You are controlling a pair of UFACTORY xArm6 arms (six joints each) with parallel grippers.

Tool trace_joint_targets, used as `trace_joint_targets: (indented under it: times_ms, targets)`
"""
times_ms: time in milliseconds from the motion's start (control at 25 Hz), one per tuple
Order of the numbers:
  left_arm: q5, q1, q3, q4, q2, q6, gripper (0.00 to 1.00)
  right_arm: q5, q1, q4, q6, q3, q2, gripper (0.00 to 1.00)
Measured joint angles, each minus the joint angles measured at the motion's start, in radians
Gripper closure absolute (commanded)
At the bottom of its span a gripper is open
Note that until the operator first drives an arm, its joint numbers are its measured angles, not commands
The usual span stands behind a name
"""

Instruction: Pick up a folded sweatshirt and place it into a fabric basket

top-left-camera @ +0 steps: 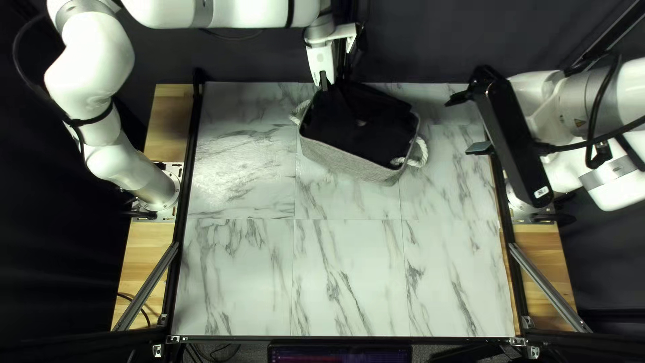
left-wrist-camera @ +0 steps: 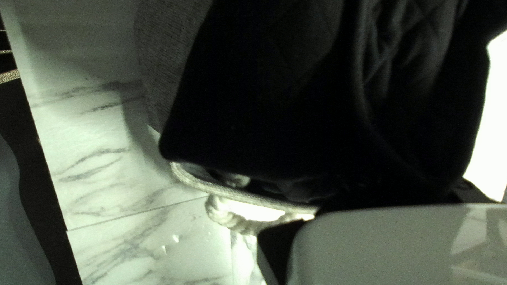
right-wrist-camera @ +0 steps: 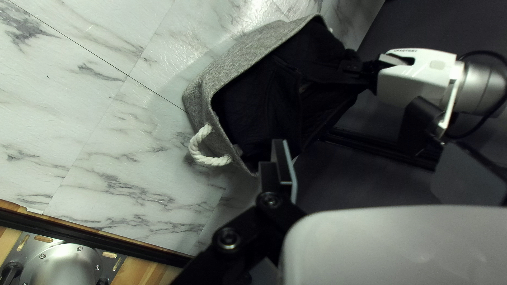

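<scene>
While the sweatshirt [right-wrist-camera: 259,100] is pinched at one end by the nearer left gripper [right-wrist-camera: 365,71], its bulk is laid lengthwise in the basket [top-left-camera: 349,161], toward the right arm [top-left-camera: 581,104].

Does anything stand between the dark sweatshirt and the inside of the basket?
Nothing visible does. The sweatshirt already spans much of the basket's opening, with the left gripper at its edge; cloth hides the far rim.
</scene>
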Motion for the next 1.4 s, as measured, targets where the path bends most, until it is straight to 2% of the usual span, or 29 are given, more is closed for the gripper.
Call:
trace_joint_targets:
  times_ms: [160, 400, 840, 920, 1080, 1400]
  targets:
    - [-0.012, -0.014, -0.022, 0.008, 0.021, 0.013, 1.0, 0.0, 0.0, 0.0, 0.0, 0.0, 0.0, 0.0]
    - [-0.11, -0.027, 0.059, 0.016, -0.013, 0.071, 1.0, 0.0, 0.0, 0.0, 0.0, 0.0, 0.0, 0.0]
    - [-0.48, -0.143, 0.277, 0.085, -0.069, 0.019, 0.98, 0.0, 0.0, 0.0, 0.0, 0.0, 0.0, 0.0]
    - [-0.511, -0.157, 0.291, 0.101, -0.071, 0.007, 0.0, 0.0, 0.0, 0.0, 0.0, 0.0, 0.0, 0.0]
    - [-0.49, -0.152, 0.297, 0.094, -0.097, 0.015, 0.0, 0.0, 0.0, 0.0, 0.0, 0.0, 0.0, 0.0]
    - [-0.252, -0.113, 0.298, 0.079, -0.32, 0.004, 0.0, 0.0, 0.0, 0.0, 0.0, 0.0, 0.0, 0.0]
